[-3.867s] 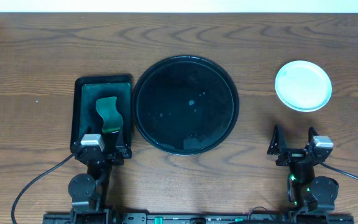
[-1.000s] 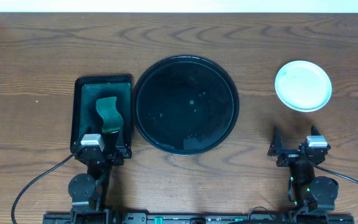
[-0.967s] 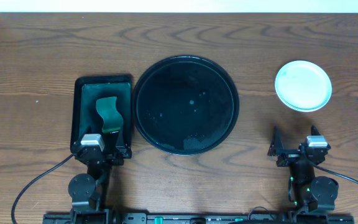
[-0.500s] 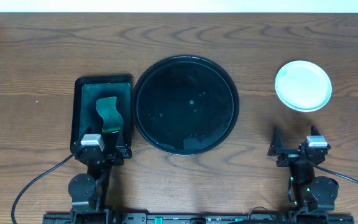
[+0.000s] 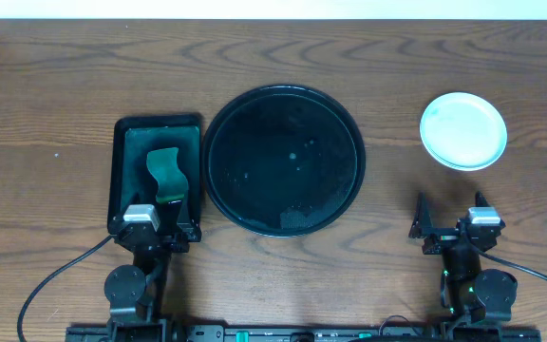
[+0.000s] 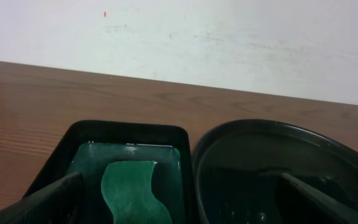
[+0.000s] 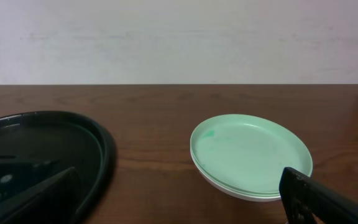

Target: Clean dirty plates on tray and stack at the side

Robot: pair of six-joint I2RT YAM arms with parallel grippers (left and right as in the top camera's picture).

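The round black tray (image 5: pixel 283 100) lies mid-table with no plate on it, only a few droplets. The plates (image 5: pixel 462 130) sit in one stack on the wood at the back right, a light turquoise one on top. In the right wrist view, the plates (image 7: pixel 250 152) show a white rim at the bottom and a faint green speck on the top one. My left gripper (image 5: pixel 157 222) rests open at the near end of the dark green tray. My right gripper (image 5: pixel 449 215) is open, well short of the stack. Both hold nothing.
A rectangular dark green tray (image 5: pixel 120 161) left of the black tray holds a wavy green sponge (image 5: pixel 166 171). In the left wrist view, the sponge (image 6: pixel 132 190) lies between my open fingers. The black tray's rim (image 6: pixel 278 130) is to its right. A pale wall stands behind the table.
My right gripper has turned a little in place since the earliest frame. Over the last second nothing has moved.
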